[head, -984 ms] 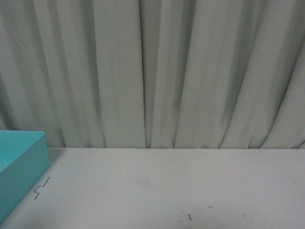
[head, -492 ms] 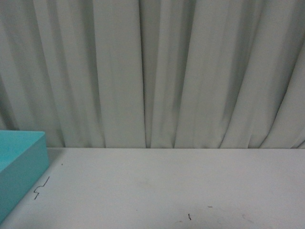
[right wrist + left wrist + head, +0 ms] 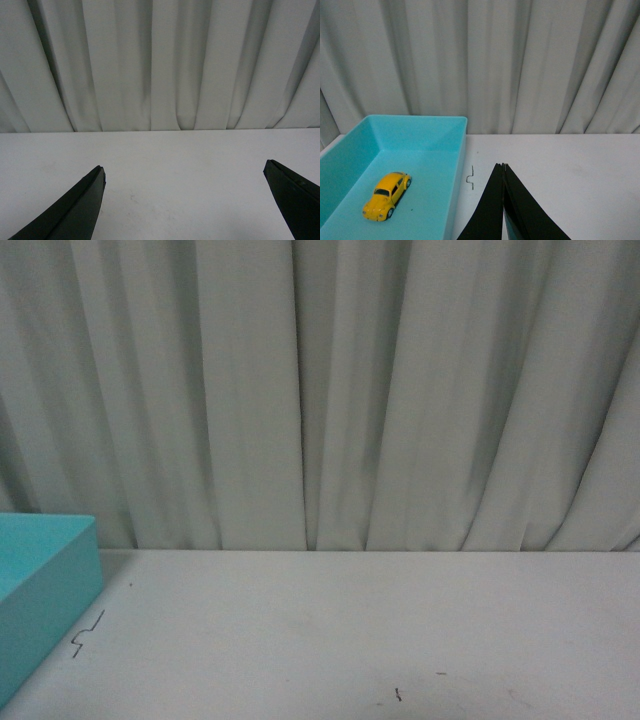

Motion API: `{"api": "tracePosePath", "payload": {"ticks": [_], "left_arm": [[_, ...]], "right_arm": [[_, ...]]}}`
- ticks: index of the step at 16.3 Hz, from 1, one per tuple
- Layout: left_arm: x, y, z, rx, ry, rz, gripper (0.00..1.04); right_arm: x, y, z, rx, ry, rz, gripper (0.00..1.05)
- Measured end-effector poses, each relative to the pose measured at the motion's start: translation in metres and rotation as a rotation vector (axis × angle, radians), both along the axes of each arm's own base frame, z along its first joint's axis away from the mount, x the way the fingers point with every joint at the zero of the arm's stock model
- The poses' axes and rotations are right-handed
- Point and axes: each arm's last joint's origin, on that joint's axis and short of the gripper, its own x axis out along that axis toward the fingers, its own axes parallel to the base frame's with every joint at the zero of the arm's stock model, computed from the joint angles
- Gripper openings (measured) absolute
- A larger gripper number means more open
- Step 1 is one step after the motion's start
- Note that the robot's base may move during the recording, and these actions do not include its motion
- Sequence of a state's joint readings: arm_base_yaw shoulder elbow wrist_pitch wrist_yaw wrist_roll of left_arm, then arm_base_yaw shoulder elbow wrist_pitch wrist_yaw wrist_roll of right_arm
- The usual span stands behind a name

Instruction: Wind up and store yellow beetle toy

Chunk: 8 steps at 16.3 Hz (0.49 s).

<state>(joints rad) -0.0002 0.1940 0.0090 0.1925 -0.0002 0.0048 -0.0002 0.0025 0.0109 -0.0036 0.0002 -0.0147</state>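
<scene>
Beetle toy [image 3: 386, 196] inside bin [image 3: 457, 170], bin on table [image 3: 570, 165] apparently far left, curtain [image 3: 520, 65] behind

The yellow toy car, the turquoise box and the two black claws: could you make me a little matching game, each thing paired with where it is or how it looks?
Things:
1. yellow beetle toy
2. turquoise box
3. left gripper
4. right gripper

States:
A. fingertips pressed together, holding nothing
B. fingers spread wide apart over bare table
C. lying on the floor of the box
D. standing on the white table by the curtain

Pairs: 1-C, 2-D, 3-A, 4-B
</scene>
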Motion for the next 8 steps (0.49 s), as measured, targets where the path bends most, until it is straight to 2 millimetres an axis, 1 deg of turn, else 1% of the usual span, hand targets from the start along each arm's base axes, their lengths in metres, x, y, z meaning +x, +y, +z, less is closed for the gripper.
{"api": "tracePosePath", "payload": {"ticks": [2, 3, 4, 8], "left_arm": [[-0.003, 0.0, -0.001, 0.0, 0.01, 0.001, 0.02], [-0.01, 0.0, -0.006, 0.0, 0.049, -0.002, 0.02], [-0.012, 0.0, 0.0, 0.0, -0.017, -0.001, 0.02], [-0.012, 0.0, -0.003, -0.001, 0.004, 0.0, 0.02]], "right_arm": [[0.0, 0.0, 0.0, 0.0, 0.0, 0.0, 0.98], [0.0, 0.0, 0.0, 0.0, 0.0, -0.001, 0.98], [0.0, 0.0, 0.0, 0.0, 0.001, 0.0, 0.98], [0.0, 0.0, 0.0, 0.0, 0.0, 0.0, 0.98]]}}
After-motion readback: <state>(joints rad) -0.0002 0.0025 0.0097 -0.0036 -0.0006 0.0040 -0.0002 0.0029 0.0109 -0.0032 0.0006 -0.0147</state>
